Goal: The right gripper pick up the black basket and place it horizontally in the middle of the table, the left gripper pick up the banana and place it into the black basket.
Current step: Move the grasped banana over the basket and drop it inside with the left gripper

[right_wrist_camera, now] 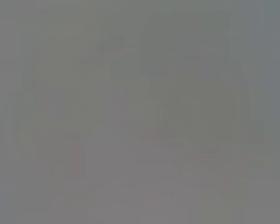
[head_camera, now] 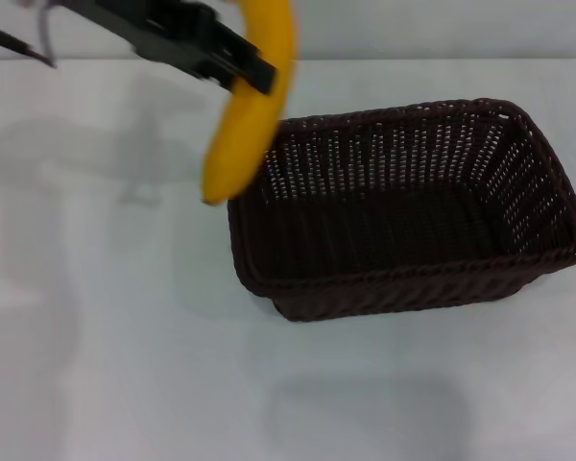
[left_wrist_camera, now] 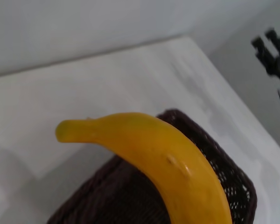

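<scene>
We see the left gripper (head_camera: 254, 69) clamped on the banana (head_camera: 252, 106), held in the air above the left rim of the black basket (head_camera: 413, 206) on the table (head_camera: 106, 336); the right gripper is in sight only at the edge of the left wrist view.

The black basket (head_camera: 413, 211) is set on the table (head_camera: 106, 365), right of centre. The banana (head_camera: 252, 106) is held above the table by the left gripper (head_camera: 240, 62), over the basket's left end.

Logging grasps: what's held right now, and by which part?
The left claw holds the banana around its upper middle, above the basket.
</scene>
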`<state>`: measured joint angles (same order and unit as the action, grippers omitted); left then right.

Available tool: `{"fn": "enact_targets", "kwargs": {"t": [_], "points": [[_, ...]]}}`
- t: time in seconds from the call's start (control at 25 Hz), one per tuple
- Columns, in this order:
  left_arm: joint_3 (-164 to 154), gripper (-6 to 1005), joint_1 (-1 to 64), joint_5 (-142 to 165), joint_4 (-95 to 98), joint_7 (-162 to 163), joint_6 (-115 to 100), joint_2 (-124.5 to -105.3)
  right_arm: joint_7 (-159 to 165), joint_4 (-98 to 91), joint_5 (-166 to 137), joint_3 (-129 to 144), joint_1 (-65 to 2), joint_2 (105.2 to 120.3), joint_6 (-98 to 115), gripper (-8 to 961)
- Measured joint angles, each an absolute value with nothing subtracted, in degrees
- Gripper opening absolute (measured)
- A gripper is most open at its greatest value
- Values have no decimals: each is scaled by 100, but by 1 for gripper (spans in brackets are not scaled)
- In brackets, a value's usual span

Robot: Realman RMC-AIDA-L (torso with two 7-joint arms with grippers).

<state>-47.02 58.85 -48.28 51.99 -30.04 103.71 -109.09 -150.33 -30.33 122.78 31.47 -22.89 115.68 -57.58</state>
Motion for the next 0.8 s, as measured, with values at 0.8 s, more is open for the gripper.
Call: {"fn": "enact_targets", "kwargs": {"t": [0.8], "points": [[-5247, 847, 5354, -4846, 6357, -3956, 9371, -11372, -15020, -2816, 12282, 3188, -2179, 11566, -6185, 681]]}}
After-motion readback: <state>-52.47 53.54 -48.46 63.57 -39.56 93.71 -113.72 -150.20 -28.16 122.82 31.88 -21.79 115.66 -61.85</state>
